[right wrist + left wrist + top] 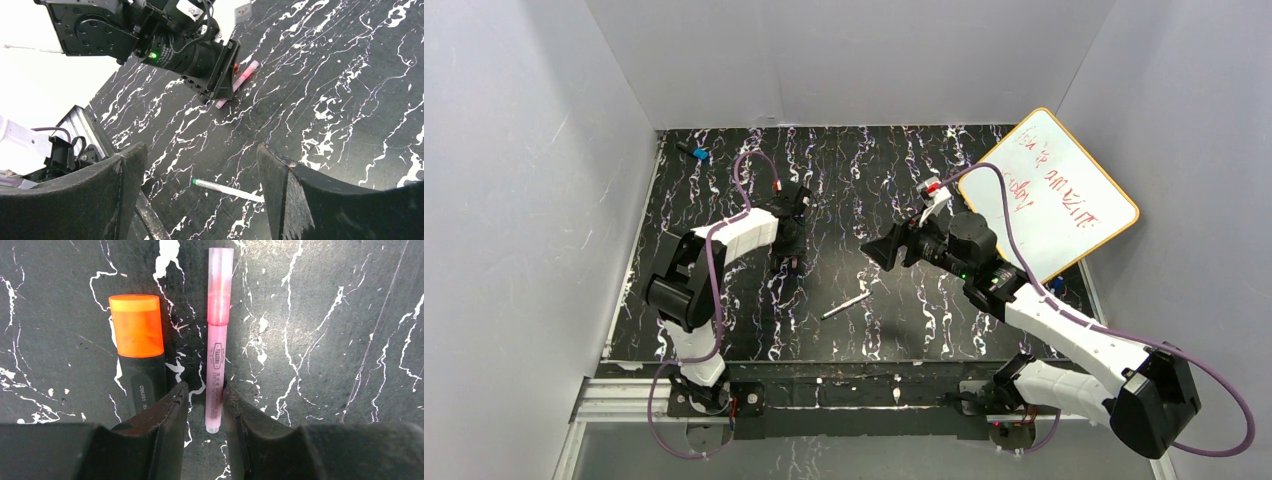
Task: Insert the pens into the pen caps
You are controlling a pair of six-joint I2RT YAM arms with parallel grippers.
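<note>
Two pens lie side by side on the black marbled table. A slim pink pen (216, 390) wears a translucent pink cap (220, 285). To its left, a thick black pen (145, 377) wears an orange cap (136, 325). My left gripper (205, 387) (786, 250) straddles the pink pen's lower end, jaws narrowly open, with a gap showing on the pen's left side. A slim white pen with a green end (227, 190) (844, 307) lies alone near the table's middle. My right gripper (201, 147) (876, 250) hovers above it, wide open and holding nothing.
A whiteboard with red writing (1054, 195) leans at the right side of the table. A small black blue-ended item (694, 152) lies in the far left corner. White walls close in the table on three sides.
</note>
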